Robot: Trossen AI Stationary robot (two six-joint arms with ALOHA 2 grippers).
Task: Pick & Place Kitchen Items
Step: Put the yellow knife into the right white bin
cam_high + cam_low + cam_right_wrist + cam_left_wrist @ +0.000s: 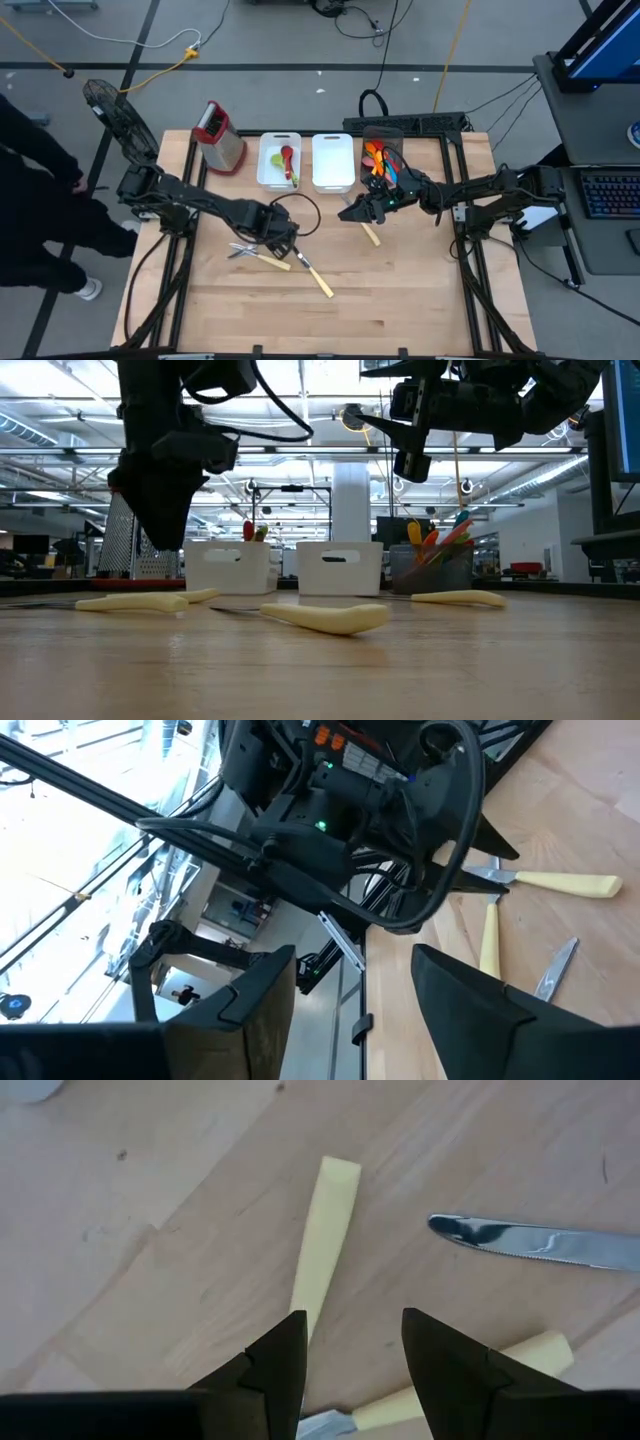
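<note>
Hovering with parted, empty fingers, the left gripper point(353, 1370) straddles a yellow-handled utensil point(324, 1238) lying flat on the table point(400, 290). It looks light, stiff and smooth, so pinching mid-handle seems safest; the right gripper point(362, 208), also open and empty, waits near the dark bin point(383, 140)

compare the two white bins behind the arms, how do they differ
The left white bin holds utensils: a red spoon and a green one lie in it, while the right white bin looks empty from above. The left white bin stands next to the box grater; the right white bin stands next to the dark bin of colourful utensils. Both are white, rectangular, about the same size, and stand side by side.
</note>
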